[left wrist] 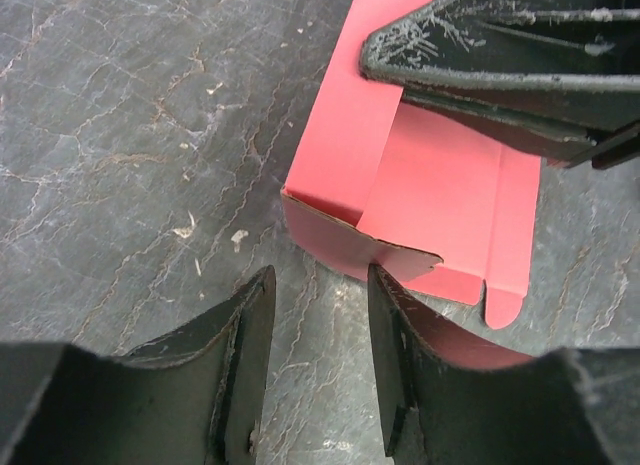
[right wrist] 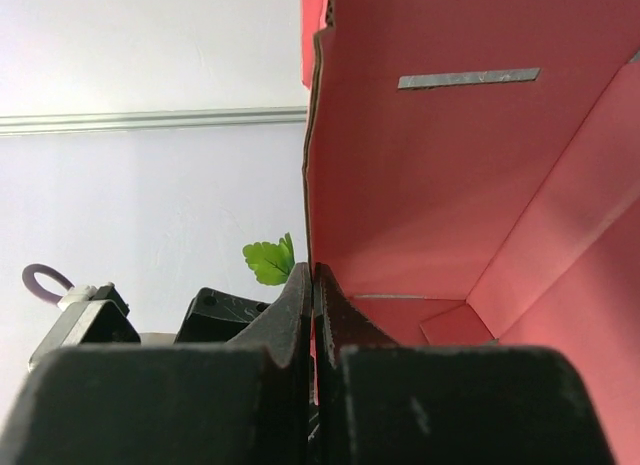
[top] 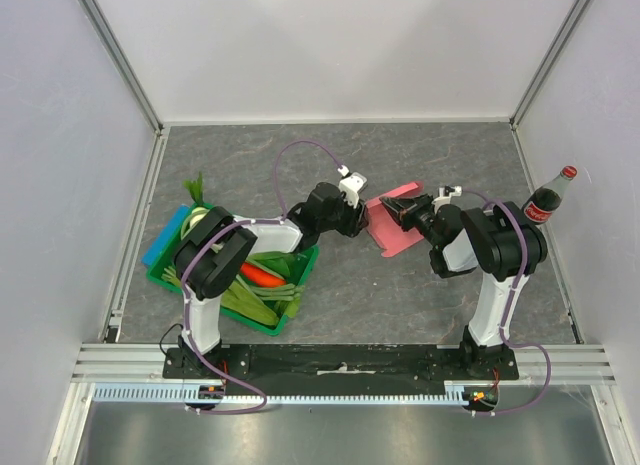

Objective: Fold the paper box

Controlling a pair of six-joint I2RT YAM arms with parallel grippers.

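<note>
1. The paper box (top: 392,235) lies partly opened near the middle of the surface (top: 450,155), a little toward its right edge, between the two arms. Its long axis runs roughly from left to right, along the line joining the two sets of jaws.
2. The right arm's jaws are pressed fully together on one upright pink wall, so that arm has the box.
3. The left arm's jaws stand about half apart over bare surface, gripping nothing. The box's nearest corner sits just ahead of them, in front of one fingertip rather than centred in the gap, and is probably the next part to catch.
</note>
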